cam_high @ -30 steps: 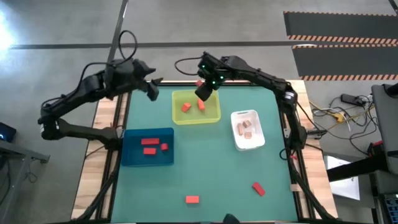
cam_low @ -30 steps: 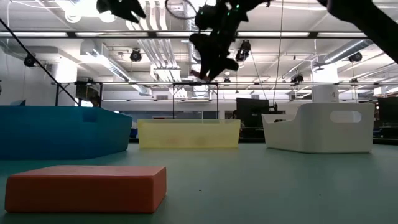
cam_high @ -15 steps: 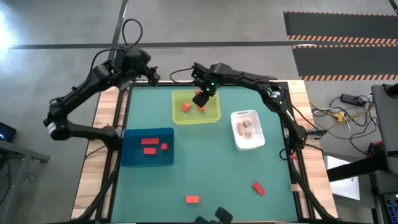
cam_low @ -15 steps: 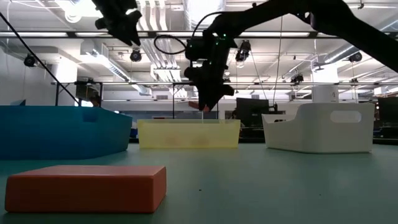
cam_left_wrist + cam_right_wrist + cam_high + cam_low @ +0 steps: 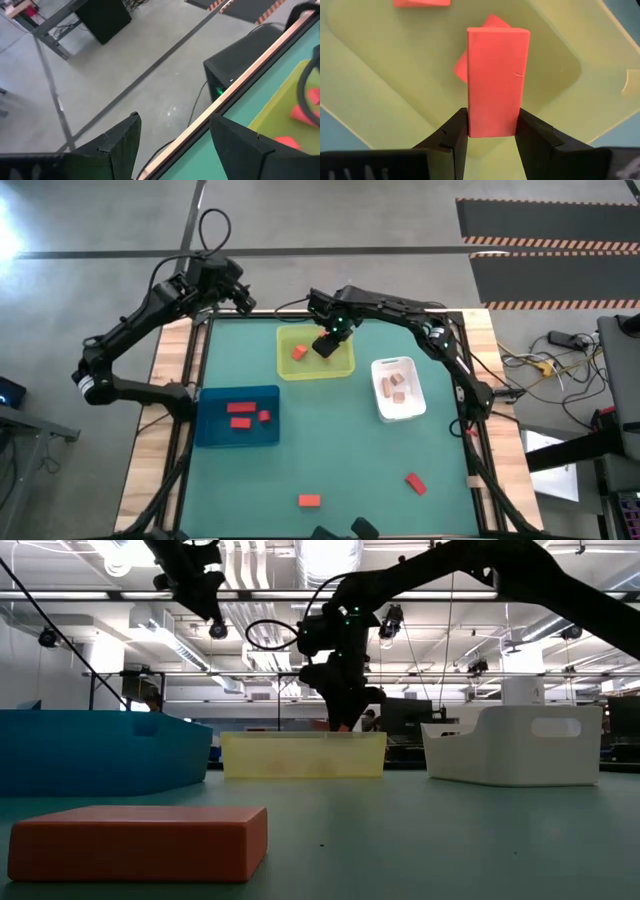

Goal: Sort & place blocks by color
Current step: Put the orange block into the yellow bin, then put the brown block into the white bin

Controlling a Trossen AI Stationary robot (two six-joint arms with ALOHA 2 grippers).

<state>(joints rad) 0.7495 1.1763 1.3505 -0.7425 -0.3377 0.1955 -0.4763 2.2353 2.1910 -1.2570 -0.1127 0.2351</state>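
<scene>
My right gripper (image 5: 325, 343) hangs over the yellow-green tray (image 5: 340, 365), shut on an orange-red bar block (image 5: 497, 80). In the low view it (image 5: 340, 718) stands just above the tray's rim (image 5: 303, 737). Two more orange blocks (image 5: 462, 65) (image 5: 298, 352) lie on the tray's floor. My left gripper (image 5: 243, 298) is open and holds nothing, raised above the table's far left corner. The blue tray (image 5: 215, 430) holds red blocks. The white tray (image 5: 380, 402) holds tan-pink blocks. My right gripper pinches the bar's two long sides (image 5: 492, 127) between its two fingers (image 5: 455, 135), near one end. The fingers point steeply down from above, and the bar runs on past them along their line. It hangs over the tray's inside, above another block.
Two loose red blocks lie on the green mat near the front edge, one (image 5: 309, 501) in the middle and one (image 5: 414, 483) to the right; the first fills the low view's foreground (image 5: 135, 840). The mat's middle is bare.
My right gripper has sunk with the bar toward the yellow-green tray, tipping more steeply down, down to the tray's rim. My left gripper has swung toward the table's far edge and turned, staying open.
</scene>
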